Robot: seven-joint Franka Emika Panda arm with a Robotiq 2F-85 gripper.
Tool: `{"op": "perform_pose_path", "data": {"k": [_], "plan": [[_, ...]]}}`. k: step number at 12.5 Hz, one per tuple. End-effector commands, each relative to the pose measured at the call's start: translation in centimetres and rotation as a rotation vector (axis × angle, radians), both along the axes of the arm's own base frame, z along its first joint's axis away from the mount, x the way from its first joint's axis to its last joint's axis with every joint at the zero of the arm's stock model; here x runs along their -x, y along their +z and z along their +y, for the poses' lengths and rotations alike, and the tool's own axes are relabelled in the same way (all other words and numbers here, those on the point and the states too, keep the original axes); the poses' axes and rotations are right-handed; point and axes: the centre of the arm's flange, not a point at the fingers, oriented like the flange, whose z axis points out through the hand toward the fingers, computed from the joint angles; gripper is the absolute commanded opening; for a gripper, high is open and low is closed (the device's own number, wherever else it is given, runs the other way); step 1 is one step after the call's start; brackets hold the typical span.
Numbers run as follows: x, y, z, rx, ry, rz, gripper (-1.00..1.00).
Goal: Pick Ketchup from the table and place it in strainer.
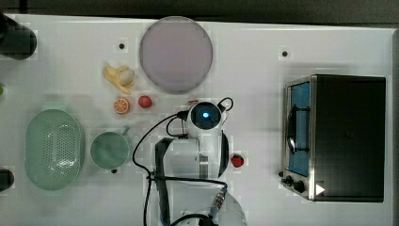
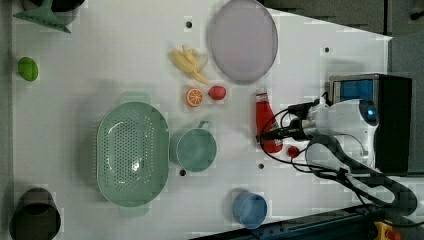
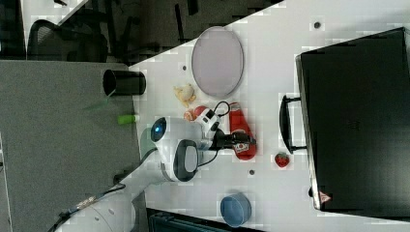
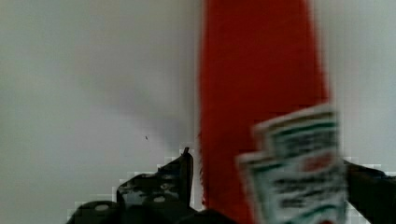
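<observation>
Ketchup [image 2: 265, 120] lies flat on the table [image 2: 100, 60] well apart from the strainer [image 2: 132, 152], so the gripper [image 4: 266, 186] hangs low over it with jaws spread either side of the bottle, apparently ready to clamp.

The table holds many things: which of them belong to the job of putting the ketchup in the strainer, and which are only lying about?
Belong to the job:
- ketchup bottle
- strainer
- gripper, open around the bottle

Only lying about:
- green cup
- blue cup
- grey plate
- bananas
- orange half
- toaster oven
</observation>
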Motion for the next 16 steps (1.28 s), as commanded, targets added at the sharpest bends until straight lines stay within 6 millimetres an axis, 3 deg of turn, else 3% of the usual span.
{"op": "perform_pose_path", "data": {"k": [1, 2, 4, 6, 8, 10, 12, 13, 16], "plan": [[-2.1, 2.2, 0.5, -0.008, 0.048, -0.11, 0.43], [-2.2, 2.4, 0.5, -0.008, 0.048, -0.113, 0.24], [-2.7, 3.2, 0.2, -0.006, 0.042, -0.131, 0.24], [-3.9, 6.3, -0.2, 0.002, 0.034, -0.185, 0.24], [-4.5, 11.5, -0.6, 0.017, 0.015, -0.22, 0.24], [-4.4, 18.6, -0.1, 0.035, 0.015, -0.211, 0.24], [-4.1, 25.5, 1.6, 0.051, 0.027, -0.214, 0.24], [-3.8, 27.9, 2.9, 0.059, 0.025, -0.208, 0.24], [-2.6, 31.9, 10.3, 0.054, -0.06, -0.172, 0.24]]}}
